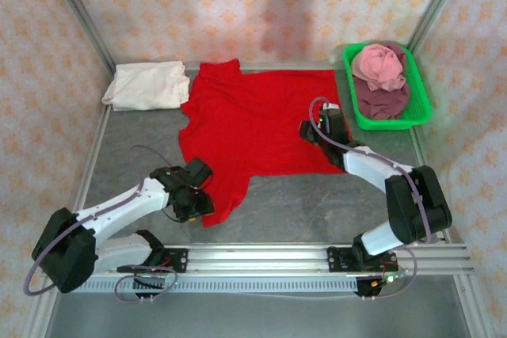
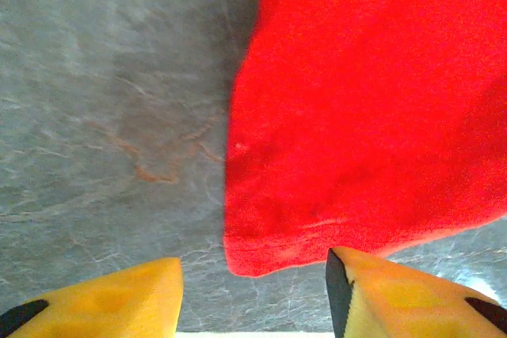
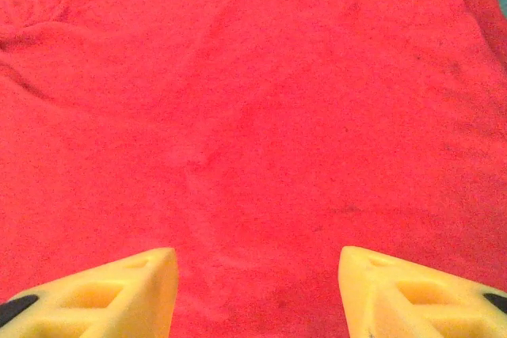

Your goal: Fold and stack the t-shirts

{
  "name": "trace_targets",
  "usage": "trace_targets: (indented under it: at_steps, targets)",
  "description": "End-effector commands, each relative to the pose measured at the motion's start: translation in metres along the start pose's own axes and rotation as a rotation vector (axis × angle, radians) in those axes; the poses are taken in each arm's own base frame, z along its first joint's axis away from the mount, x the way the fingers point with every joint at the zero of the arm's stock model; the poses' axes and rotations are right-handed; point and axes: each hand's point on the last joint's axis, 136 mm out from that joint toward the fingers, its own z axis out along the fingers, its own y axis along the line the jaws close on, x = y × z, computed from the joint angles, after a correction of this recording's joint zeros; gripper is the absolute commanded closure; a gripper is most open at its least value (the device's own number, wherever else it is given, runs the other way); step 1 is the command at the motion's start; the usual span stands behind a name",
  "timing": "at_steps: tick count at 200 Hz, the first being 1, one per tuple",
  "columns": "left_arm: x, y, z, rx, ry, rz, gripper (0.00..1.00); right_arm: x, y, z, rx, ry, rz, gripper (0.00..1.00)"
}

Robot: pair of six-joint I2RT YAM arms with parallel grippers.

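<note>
Beside the red t-shirt (image 1: 253, 120), off its far-left corner, a cream-white t-shirt (image 1: 146, 86) lay folded. Pink (image 1: 379, 65) and maroon (image 1: 382, 100) ones sat bunched in the green tray (image 1: 420, 108) past its right edge, so most folding was left. It lay flat on the desk (image 1: 317, 203), long axis left-right, collar seemingly leftward. Left end effector (image 2: 253, 263) at its near sleeve and right end effector (image 3: 256, 252) over its hem end both gaped, empty.

Top camera high and far, looking down, wrist cameras close, probably steeply downward, all sharing the red t-shirt (image 1: 253, 124)

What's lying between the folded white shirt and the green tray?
The bright red cloth t-shirt, spread out on the grey table, in the top view.
</note>
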Motion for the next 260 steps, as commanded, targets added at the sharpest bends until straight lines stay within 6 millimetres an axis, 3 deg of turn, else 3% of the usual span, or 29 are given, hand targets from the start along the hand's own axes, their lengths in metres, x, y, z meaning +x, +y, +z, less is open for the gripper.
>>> trace_targets:
  at_steps: [1,100,132,182,202,260]
  targets:
    - [0.006,-0.004,0.005,-0.019,0.017,-0.02,0.5,-0.011,-0.002,-0.002,0.027,-0.051,-0.027,0.44]
    - [0.016,0.002,0.031,-0.031,0.039,-0.043,0.53,-0.002,-0.009,0.004,0.055,-0.025,-0.033,0.44]
    - [0.011,0.005,0.035,-0.051,0.016,-0.037,0.64,0.0,-0.009,0.003,0.054,-0.018,-0.027,0.44]
    - [-0.014,0.001,0.011,-0.1,-0.104,0.021,0.83,0.007,-0.018,-0.012,0.082,-0.009,-0.032,0.44]
    - [-0.023,0.003,-0.001,-0.131,-0.147,0.039,0.98,0.012,-0.024,-0.021,0.104,0.0,-0.031,0.43]
    - [-0.04,0.009,-0.023,-0.096,-0.262,-0.012,1.0,0.014,-0.054,-0.053,0.221,-0.026,-0.011,0.38]
